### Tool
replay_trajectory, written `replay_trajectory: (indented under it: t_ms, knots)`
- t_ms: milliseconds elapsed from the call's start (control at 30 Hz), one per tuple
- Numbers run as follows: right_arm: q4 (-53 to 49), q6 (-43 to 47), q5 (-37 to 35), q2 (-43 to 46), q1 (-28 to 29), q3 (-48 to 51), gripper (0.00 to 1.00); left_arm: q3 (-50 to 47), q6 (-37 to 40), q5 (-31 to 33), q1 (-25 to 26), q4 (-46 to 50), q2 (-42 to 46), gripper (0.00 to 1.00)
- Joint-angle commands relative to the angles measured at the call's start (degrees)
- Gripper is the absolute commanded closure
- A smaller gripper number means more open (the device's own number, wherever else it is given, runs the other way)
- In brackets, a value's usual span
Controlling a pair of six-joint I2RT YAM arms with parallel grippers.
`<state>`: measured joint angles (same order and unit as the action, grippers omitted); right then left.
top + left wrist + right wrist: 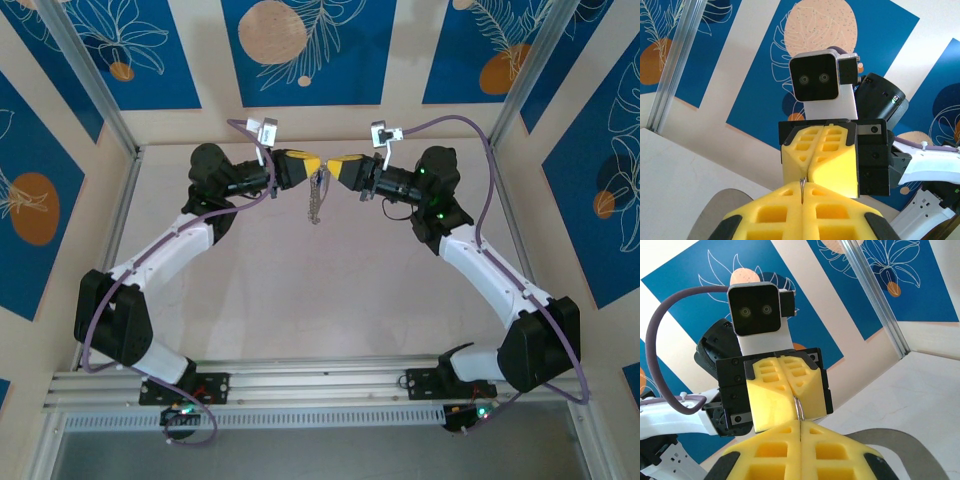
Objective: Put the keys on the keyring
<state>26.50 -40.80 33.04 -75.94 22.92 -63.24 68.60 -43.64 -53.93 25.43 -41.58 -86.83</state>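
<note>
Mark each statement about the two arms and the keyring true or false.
1. The left gripper and the right gripper meet tip to tip above the table. True.
2. The keyring lies flat on the table. False: it dangles below the point where the two grippers meet.
3. The left gripper's jaws are wide open. False: they are shut, with thin metal showing at their seam.
4. The right gripper's jaws are shut. True.
</note>
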Motion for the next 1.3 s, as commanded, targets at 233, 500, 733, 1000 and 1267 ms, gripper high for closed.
replay_trajectory:
  t_ms: [233, 500, 733, 1000, 1267]
  knots:
    - [0.3, 0.2, -0.1, 2.2, 0.3, 3.4, 1.00, -0.1, -1.4, 0.6, 0.6, -5.2, 1.5, 1.00]
    - [0.8, -0.5, -0.4, 1.8, 1.5, 4.2, 1.00, -0.1, -2.0, 0.8, 0.7, -6.2, 1.2, 1.00]
    - [-1.1, 0.4, -0.4, 0.5, 3.0, 2.4, 1.00, -0.3, -2.0, 1.0, 1.0, -6.3, 1.1, 1.00]
    - [-3.8, 1.2, -0.8, 5.6, -1.3, 6.4, 0.96, 0.0, -1.9, 1.2, 1.0, -5.6, 1.3, 1.00]
    - [-0.6, -0.7, -3.4, 9.8, -3.7, 7.9, 0.68, 0.3, -5.9, 1.4, 1.2, -10.7, 0.8, 1.00]
